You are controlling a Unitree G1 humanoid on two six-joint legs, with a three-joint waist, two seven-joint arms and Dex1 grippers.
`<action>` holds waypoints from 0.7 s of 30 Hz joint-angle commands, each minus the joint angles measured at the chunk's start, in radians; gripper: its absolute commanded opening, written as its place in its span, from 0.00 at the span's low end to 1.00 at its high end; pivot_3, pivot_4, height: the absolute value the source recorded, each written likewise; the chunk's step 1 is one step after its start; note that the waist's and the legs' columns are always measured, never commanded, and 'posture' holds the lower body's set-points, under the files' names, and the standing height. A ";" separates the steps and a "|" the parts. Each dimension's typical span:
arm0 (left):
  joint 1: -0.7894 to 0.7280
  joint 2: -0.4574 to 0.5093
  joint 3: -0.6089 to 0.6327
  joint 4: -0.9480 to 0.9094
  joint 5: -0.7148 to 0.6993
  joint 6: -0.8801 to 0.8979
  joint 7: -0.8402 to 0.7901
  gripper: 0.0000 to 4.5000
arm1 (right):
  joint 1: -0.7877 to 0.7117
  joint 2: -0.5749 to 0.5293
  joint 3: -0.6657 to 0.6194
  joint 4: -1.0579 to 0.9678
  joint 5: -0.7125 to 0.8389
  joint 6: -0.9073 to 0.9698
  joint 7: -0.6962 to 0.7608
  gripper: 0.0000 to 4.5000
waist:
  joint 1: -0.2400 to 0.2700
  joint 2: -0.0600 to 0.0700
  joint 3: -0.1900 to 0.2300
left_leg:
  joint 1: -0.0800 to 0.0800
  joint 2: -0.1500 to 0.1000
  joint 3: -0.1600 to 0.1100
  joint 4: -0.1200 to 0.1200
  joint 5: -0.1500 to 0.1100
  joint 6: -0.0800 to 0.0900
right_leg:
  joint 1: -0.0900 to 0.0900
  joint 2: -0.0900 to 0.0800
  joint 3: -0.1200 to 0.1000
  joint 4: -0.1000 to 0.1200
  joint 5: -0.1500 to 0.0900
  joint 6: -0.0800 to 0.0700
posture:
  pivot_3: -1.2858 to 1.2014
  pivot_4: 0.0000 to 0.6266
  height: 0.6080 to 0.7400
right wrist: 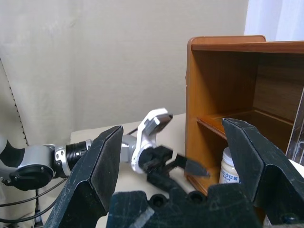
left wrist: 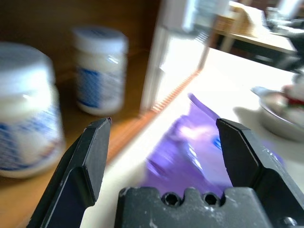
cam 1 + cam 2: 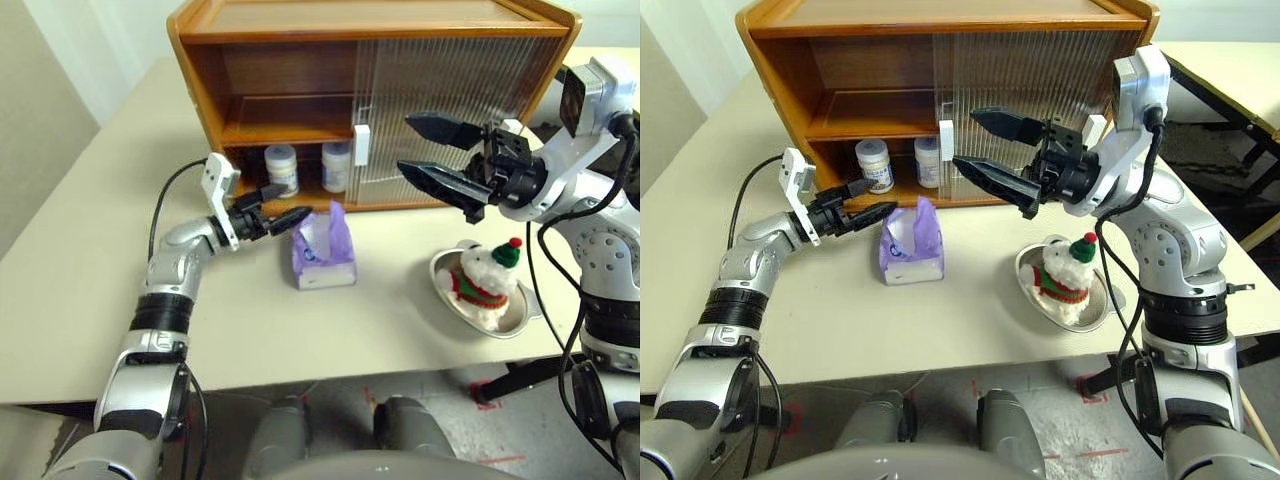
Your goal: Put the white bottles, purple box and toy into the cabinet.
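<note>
Purple box [image 3: 323,255] before cabinet [image 3: 290,90], toy [image 3: 487,275] in dish [image 3: 520,318], both end effectors released

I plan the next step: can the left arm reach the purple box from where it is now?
Probably yes. The left gripper is open, empty and just beside the purple box, with bare table between them and nothing in the way.

Honey-brown cabinet [image 3: 200,70], ribbed translucent door [image 3: 450,90]; white blue-printed bottles [image 3: 281,170]; lilac box [image 3: 322,250] beside black left gripper [image 3: 277,205].

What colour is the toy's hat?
Green with a red pompom; the toy sits in the metal dish, clearest in the left eye view.
</note>
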 commanded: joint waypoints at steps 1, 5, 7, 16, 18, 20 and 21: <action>-0.049 0.004 -0.021 0.099 0.012 -0.089 -0.120 1.00 | 0.005 -0.014 -0.014 -0.022 0.005 -0.002 -0.007 1.00 | -0.001 0.000 0.000 | 0.000 0.000 0.000 0.000 0.000 0.000 | 0.000 0.000 0.000 0.000 0.000 0.000 | 0.51 0.00 1.00; -0.108 -0.008 -0.023 0.245 0.040 -0.229 -0.191 1.00 | 0.019 -0.025 -0.020 -0.036 0.012 0.003 -0.015 1.00 | -0.001 0.000 0.000 | 0.000 0.000 0.000 0.000 0.000 0.000 | 0.000 0.000 0.000 0.000 0.000 0.000 | 0.50 0.00 1.00; -0.134 -0.009 -0.026 0.319 0.063 -0.286 -0.199 1.00 | 0.019 -0.026 -0.021 -0.042 0.015 0.004 -0.022 1.00 | -0.001 0.000 0.000 | 0.000 0.000 0.000 0.000 0.000 0.000 | 0.000 0.000 0.000 0.000 0.000 0.000 | 0.50 0.00 1.00; -0.184 -0.008 -0.022 0.517 0.131 -0.409 -0.203 1.00 | 0.018 -0.034 -0.021 -0.059 0.025 0.007 -0.040 1.00 | -0.021 0.000 0.000 | 0.000 0.001 0.000 0.000 0.000 0.000 | -0.001 0.000 0.000 0.001 0.000 0.000 | 0.49 0.00 1.00; -0.181 -0.010 -0.025 0.536 0.143 -0.427 -0.203 1.00 | 0.019 -0.034 -0.021 -0.065 0.028 0.009 -0.044 1.00 | -0.024 0.000 0.000 | 0.000 0.001 0.000 0.000 0.000 0.000 | -0.001 0.000 0.000 0.001 0.000 0.001 | 0.49 0.00 1.00; -0.171 -0.013 -0.035 0.551 0.161 -0.452 -0.200 1.00 | 0.018 -0.034 -0.021 -0.070 0.030 0.012 -0.048 1.00 | -0.026 0.000 0.000 | 0.000 0.001 0.000 0.000 0.000 0.000 | -0.001 0.000 0.000 0.001 0.000 0.001 | 0.49 0.00 1.00; -0.166 -0.016 -0.040 0.557 0.171 -0.462 -0.197 1.00 | 0.017 -0.034 -0.021 -0.071 0.031 0.013 -0.050 1.00 | -0.026 0.000 0.000 | 0.000 0.001 0.000 0.000 0.000 0.000 | -0.001 0.000 0.000 0.001 0.000 0.001 | 0.49 0.00 1.00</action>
